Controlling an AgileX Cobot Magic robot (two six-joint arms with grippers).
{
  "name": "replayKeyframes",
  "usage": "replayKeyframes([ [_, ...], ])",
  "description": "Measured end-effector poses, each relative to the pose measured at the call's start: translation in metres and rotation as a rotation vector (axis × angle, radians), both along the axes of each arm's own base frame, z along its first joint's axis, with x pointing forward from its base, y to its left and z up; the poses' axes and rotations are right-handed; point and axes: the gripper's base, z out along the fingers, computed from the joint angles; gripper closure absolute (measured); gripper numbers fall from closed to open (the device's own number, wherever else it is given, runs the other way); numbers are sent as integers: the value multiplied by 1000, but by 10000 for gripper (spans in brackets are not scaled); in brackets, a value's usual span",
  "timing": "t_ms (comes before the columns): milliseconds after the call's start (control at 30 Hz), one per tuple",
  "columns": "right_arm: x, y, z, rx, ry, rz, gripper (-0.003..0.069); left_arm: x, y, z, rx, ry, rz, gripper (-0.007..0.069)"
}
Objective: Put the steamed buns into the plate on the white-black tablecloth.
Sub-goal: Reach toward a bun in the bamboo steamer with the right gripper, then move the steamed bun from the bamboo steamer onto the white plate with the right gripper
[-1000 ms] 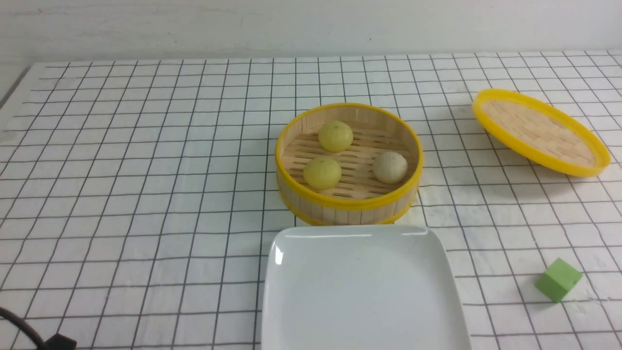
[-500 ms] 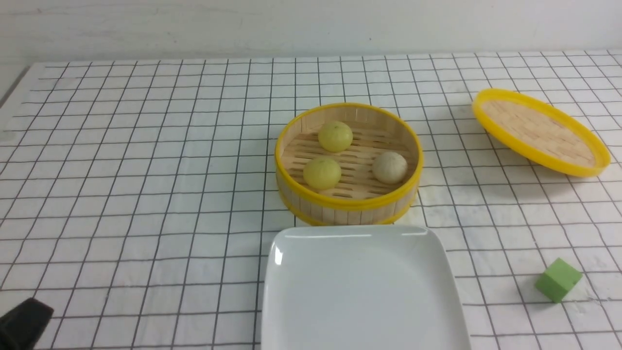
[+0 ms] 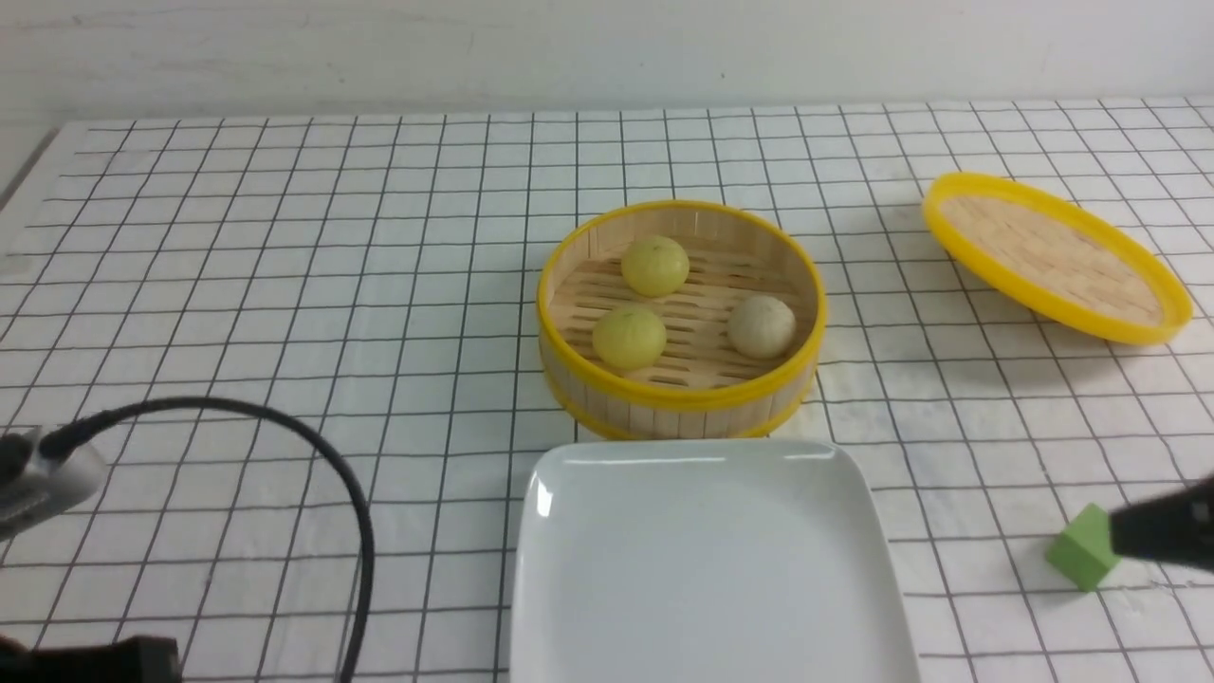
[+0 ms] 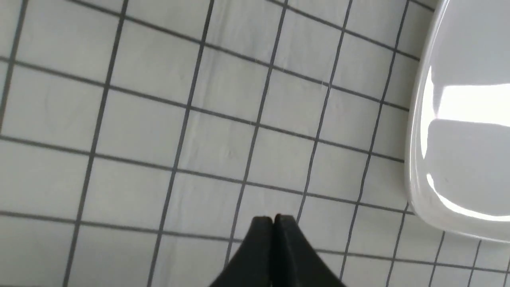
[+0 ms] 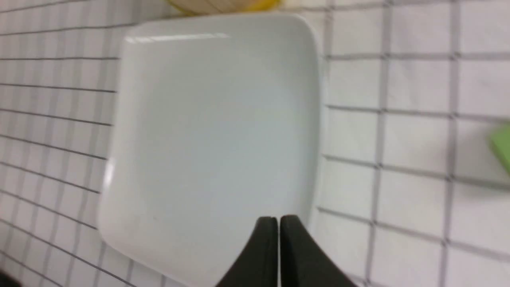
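Three steamed buns lie in a round bamboo steamer basket [image 3: 569,379]: two pale yellow ones [image 3: 654,265] [image 3: 629,337] and a beige-grey one [image 3: 761,325]. The white square plate [image 3: 707,560] lies in front of the basket on the white-black tablecloth [image 3: 285,285], bare. My left gripper [image 4: 273,218] is shut and empty over the cloth, to the left of the plate's rim [image 4: 416,159]. My right gripper [image 5: 278,219] is shut and empty over the cloth, well to the right of the plate; its dark tip [image 3: 1162,529] enters the front view at the right.
The yellow-rimmed bamboo lid [image 3: 1053,254] lies tilted at the back right. A green cube [image 3: 1081,550] sits right of the plate, just beside my right gripper's tip. A black cable [image 3: 313,455] loops from my left arm at the front left.
My left arm has risen into the front view at the left, its cable now arching over the cloth. My right gripper's tip has come in at the right edge by the green cube.
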Motion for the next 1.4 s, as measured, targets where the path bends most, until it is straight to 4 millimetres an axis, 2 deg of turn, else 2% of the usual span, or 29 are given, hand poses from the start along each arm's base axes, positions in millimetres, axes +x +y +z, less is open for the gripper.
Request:
replayKeyframes([
  [133,41,20,8,66,-94,140,501,14,2,-4,13,10,-11,583],
  [200,51,27,9,67,-110,170,463,17,2,-5,16,9,-14,572],
  [233,69,42,9,51,-128,221,401,20,2,-7,20,7,-16,554],
  [267,71,44,9,45,-133,223,396,20,2,-7,20,9,-16,554],
  [300,86,57,8,17,-148,250,359,22,3,-8,21,8,-14,539],
  [367,100,70,6,-25,-160,279,335,23,3,-8,22,8,-13,523],
  [400,119,84,2,-83,-175,296,319,24,3,-8,22,7,-12,508],
  [467,142,99,-5,-153,-175,307,310,23,3,-8,21,8,-12,492],
  [500,144,100,-6,-160,-175,307,309,23,3,-8,21,8,-12,491],
  [533,164,110,-12,-224,-179,303,307,23,3,-8,21,8,-12,482],
  [600,187,117,-24,-299,-175,288,307,23,3,-8,21,8,-12,473],
  [633,188,118,-27,-300,-168,290,307,23,3,-8,21,8,-12,472],
  [667,205,120,-38,-359,-159,275,307,23,3,-8,21,8,-12,468],
  [700,208,120,-38,-371,-163,270,307,23,3,-8,21,8,-12,467],
  [733,220,121,-50,-418,-147,259,307,24,3,-8,21,8,-12,464],
  [833,238,122,-68,-484,-128,242,312,24,3,-8,21,8,-12,462],
  [933,245,123,-80,-490,-119,231,365,24,3,-8,21,8,-12,458],
  [967,246,124,-83,-493,-117,231,412,24,3,-8,21,8,-12,455],
  [1000,246,124,-83,-492,-118,231,412,24,3,-8,21,8,-12,454],
  [1033,247,124,-83,-496,-120,232,523,24,3,-8,21,8,-12,452],
  [1067,246,124,-81,-496,-119,232,572,24,3,-8,20,8,-12,450],
  [1100,246,123,-81,-495,-121,232,584,24,3,-8,20,8,-12,450],
  [1133,243,123,-73,-492,-123,230,636,24,3,-8,18,8,-12,448],
  [1167,240,122,-64,-487,-128,231,648,24,3,-8,18,8,-11,447],
  [1233,228,118,-30,-470,-161,226,649,24,3,-8,17,9,-9,445],
  [1333,196,109,26,-422,-198,227,646,24,3,-8,17,9,-8,444],
  [1367,193,109,29,-417,-197,228,646,24,3,-8,17,9,-8,444],
  [1400,165,102,54,-366,-203,229,643,24,3,-8,16,9,-7,444],
])
